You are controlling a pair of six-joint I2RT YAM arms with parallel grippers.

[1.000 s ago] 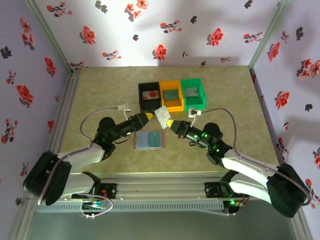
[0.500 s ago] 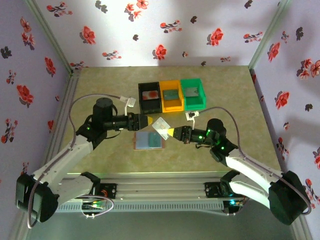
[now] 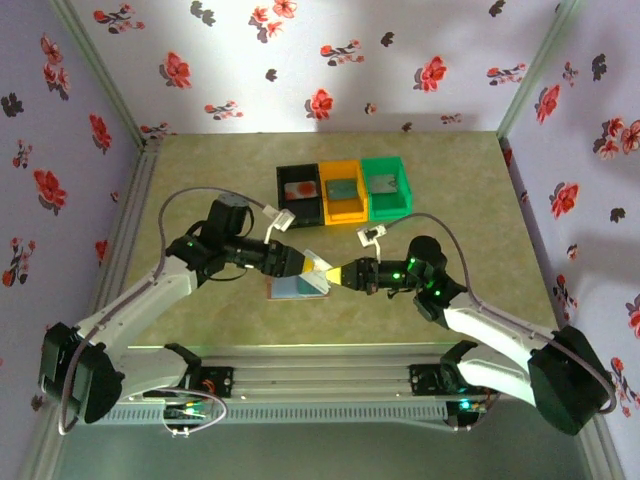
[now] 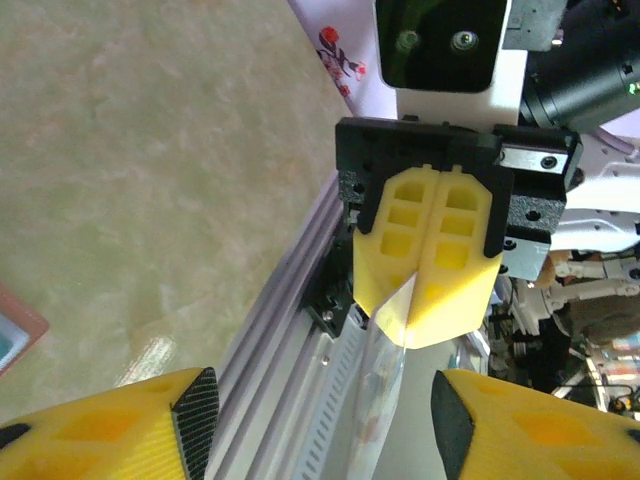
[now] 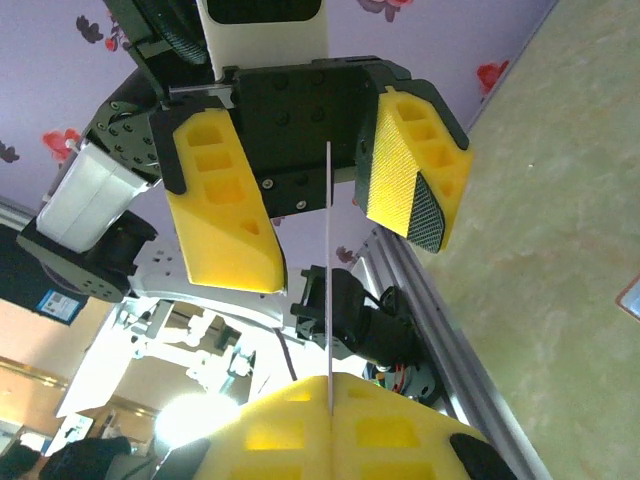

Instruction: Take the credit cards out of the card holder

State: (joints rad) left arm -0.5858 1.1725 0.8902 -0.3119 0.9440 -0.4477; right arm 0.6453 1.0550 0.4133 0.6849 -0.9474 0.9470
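A thin, pale credit card (image 3: pixel 318 263) hangs above the table, with my right gripper (image 3: pixel 331 272) shut on one edge of it. The right wrist view shows the card (image 5: pixel 329 250) edge-on, rising out of my right gripper (image 5: pixel 329 388). My left gripper (image 3: pixel 308 262) faces it, open. The left fingers (image 5: pixel 222 215) stand on either side of the card without touching it. In the left wrist view the card (image 4: pixel 385 400) sits between the spread pads of my left gripper (image 4: pixel 320 425). The card holder (image 3: pixel 290 287) lies open on the table beneath both grippers, partly hidden.
Black (image 3: pixel 299 207), orange (image 3: pixel 345 210) and green (image 3: pixel 390 206) bins stand in a row behind the grippers, each holding a flat item. Floral walls close in the table on three sides. The aluminium rail (image 4: pixel 300 330) runs along the near edge.
My left arm pulled back from the card, then swung in again, its jaws now straddling the card. My right gripper carried the card level toward the near edge, away from the bins.
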